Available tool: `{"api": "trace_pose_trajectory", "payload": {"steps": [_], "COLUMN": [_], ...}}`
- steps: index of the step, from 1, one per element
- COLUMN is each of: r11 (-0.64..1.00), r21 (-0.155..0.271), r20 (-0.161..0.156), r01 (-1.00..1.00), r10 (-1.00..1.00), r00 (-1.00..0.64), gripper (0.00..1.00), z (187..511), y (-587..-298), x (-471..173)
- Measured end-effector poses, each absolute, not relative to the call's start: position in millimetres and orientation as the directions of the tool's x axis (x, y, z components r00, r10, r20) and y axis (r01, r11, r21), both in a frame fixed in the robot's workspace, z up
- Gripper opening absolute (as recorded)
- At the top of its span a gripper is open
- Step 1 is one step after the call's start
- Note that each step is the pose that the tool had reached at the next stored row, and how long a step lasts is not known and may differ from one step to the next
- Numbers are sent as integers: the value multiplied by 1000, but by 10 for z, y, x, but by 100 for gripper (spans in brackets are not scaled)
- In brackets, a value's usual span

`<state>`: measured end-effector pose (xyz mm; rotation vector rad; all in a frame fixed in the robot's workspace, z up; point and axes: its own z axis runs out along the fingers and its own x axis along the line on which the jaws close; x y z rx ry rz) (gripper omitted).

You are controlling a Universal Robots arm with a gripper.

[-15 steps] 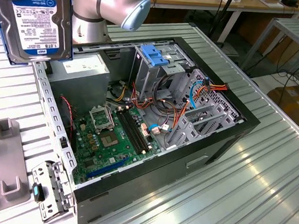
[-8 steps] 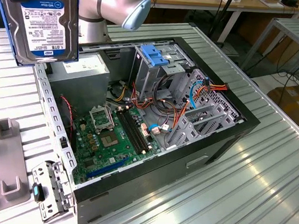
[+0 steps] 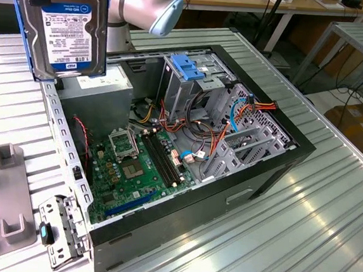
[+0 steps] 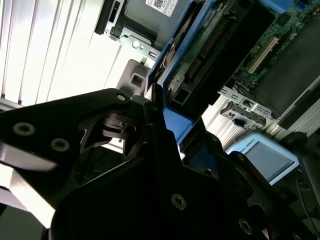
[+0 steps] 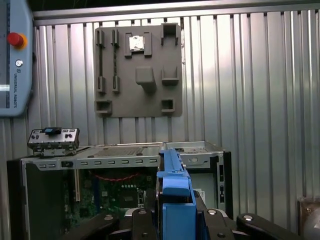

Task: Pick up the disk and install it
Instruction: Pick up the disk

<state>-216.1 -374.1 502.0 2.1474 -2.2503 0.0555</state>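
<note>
The grey arm (image 3: 145,2) holds its black pincer (image 5: 176,212) aloft, jaws clamped on the edges of the disk (image 3: 70,27).

Silver disk (image 3: 67,30) labelled in white and blue, framed by blue rails, green motherboard (image 3: 112,190), blue latch (image 3: 189,66), orange cables (image 3: 263,106), ribbed silver table (image 3: 327,219), grey fixture plate (image 5: 137,70)

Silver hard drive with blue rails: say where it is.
The silver hard drive hangs at the exterior view's upper left, above the open black computer case.

Printed labels stand on the disk (image 3: 63,30) and the teach pendant (image 5: 15,60).
</note>
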Motion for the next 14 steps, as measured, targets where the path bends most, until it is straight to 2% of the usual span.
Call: {"api": "trace_pose_trajectory", "payload": {"steps": [14], "r11": [47], "r21": [-5], "r20": [47], "r01": [-999], "r10": [-998], "r00": [-47], "gripper": [37], "z": [5006], "y": [-3852], "x": [-1887]}}
